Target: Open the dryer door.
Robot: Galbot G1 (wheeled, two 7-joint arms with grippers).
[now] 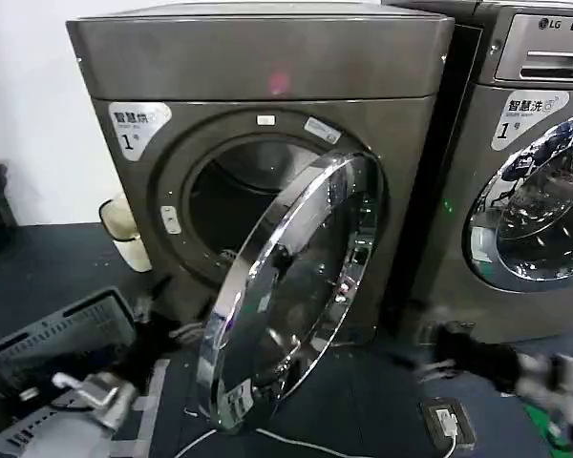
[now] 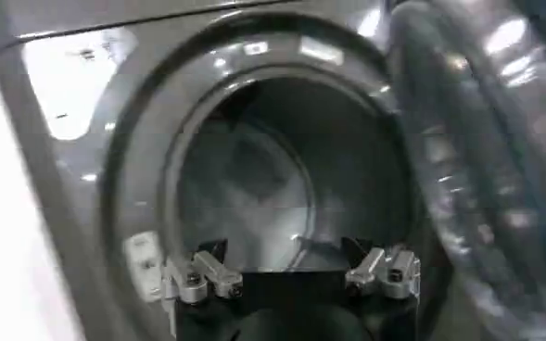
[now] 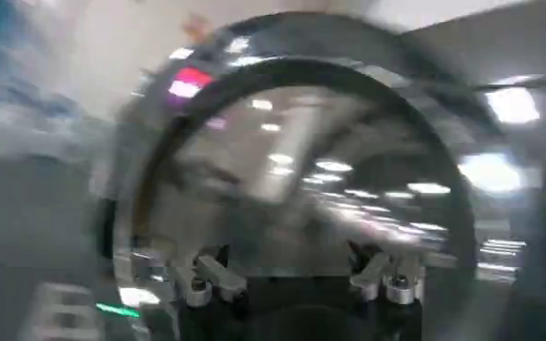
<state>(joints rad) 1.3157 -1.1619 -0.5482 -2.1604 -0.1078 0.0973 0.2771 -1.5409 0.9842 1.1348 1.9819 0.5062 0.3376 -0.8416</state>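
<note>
Since dryer door (image 1: 291, 286) hangs wide open, drum shows; left gripper (image 2: 291, 276) faces drum, right gripper (image 3: 296, 278) faces glass, both spread, holding nothing

At 3 o'clock in the head view stands an LG-marked machine (image 1: 544, 181), its chrome round door (image 1: 535, 205) shut, a white label (image 1: 527, 113) at its upper left corner. At 9 o'clock a pale cup-like container (image 1: 126, 232) rests on the dark floor (image 1: 48, 262) beside the bronze-grey cabinet. At 8 o'clock lies a dark slatted crate (image 1: 57, 348). At 5 o'clock a small black device (image 1: 446, 421) sits with a white cable (image 1: 296, 444) trailing toward 6 o'clock.
</note>
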